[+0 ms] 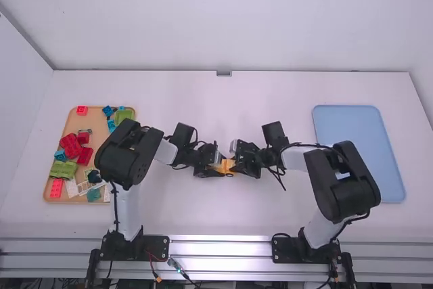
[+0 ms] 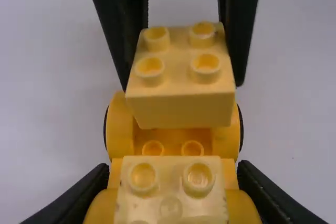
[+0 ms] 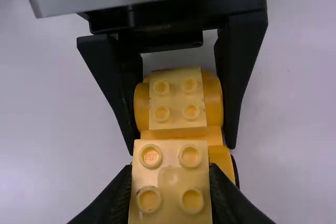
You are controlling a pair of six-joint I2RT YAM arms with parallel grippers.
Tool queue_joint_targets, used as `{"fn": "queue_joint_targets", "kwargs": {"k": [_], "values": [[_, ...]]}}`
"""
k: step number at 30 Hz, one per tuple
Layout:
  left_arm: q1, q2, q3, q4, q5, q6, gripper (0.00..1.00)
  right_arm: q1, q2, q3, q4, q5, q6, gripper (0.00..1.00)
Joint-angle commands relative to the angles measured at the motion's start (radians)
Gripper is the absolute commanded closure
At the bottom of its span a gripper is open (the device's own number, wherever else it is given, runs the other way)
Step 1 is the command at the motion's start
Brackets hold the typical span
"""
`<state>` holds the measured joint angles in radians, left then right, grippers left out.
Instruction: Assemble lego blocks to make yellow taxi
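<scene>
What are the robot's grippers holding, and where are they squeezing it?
The left gripper squeezes the yellow car base by its two long sides. The right gripper squeezes a yellow block by two opposite sides.

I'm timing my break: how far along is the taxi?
Partway. One yellow block already looks seated on the wheeled base, gripped by the left hand. The right hand holds another block above bare studs; pressing it down seems left.

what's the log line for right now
left gripper: closed on taxi base | right gripper: closed on yellow block | block: above base, seating unclear | red blocks: on tray
</scene>
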<state>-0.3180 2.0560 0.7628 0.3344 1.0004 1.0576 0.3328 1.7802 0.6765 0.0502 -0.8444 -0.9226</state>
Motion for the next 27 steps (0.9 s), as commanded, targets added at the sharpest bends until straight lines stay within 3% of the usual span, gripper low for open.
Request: {"fn": "queue_joint_targets", "kwargs": {"k": [1, 7, 27], "values": [[-0.002, 0.013, 0.004, -0.008, 0.004, -0.022, 0.49, 0.014, 0.013, 0.024, 0.000, 0.037, 0.008, 0.85], [-0.003, 0.013, -0.002, 0.055, 0.000, -0.130, 0.47, 0.033, 0.013, 0.024, 0.034, 0.088, 0.033, 0.86], [-0.004, 0.013, -0.032, 0.065, 0.004, -0.127, 0.51, 0.015, 0.013, 0.024, 0.047, 0.116, -0.028, 0.86]]}}
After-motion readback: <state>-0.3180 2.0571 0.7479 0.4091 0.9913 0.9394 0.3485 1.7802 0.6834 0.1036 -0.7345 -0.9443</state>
